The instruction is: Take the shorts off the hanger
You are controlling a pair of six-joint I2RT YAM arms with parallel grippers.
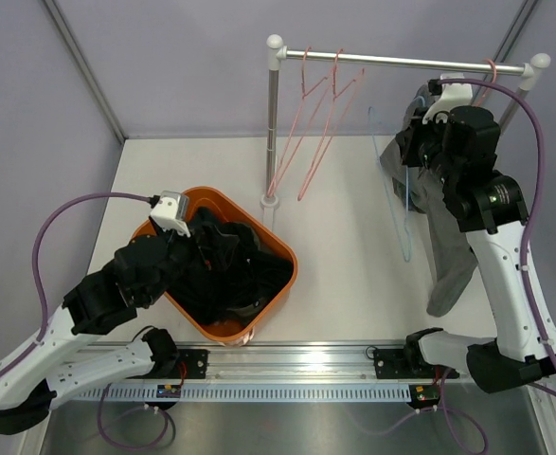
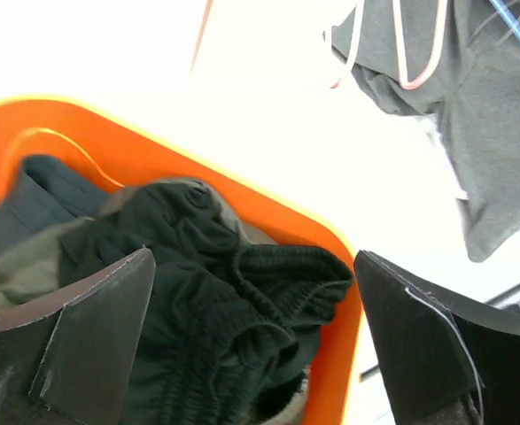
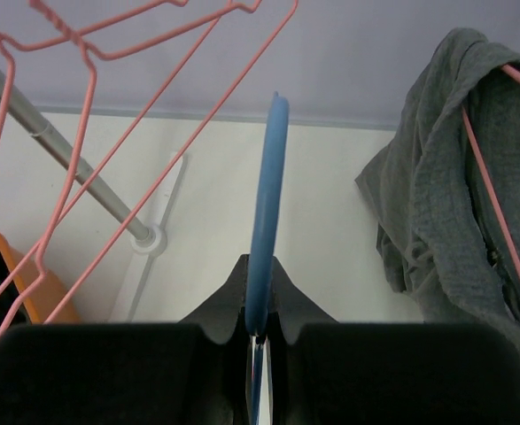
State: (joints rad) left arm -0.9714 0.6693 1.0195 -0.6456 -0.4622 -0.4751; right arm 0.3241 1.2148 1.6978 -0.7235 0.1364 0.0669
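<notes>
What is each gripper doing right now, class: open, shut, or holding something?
Left gripper: open, holding nothing, over the orange basket.
Right gripper: shut on the blue hanger.

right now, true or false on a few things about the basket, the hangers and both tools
1. The left tool is open above the orange basket. True.
2. The right tool holds nothing. False: it is shut on a blue hanger.
3. Grey shorts hang on a pink hanger. True.
4. The basket is empty. False: dark shorts lie piled in it.
</notes>
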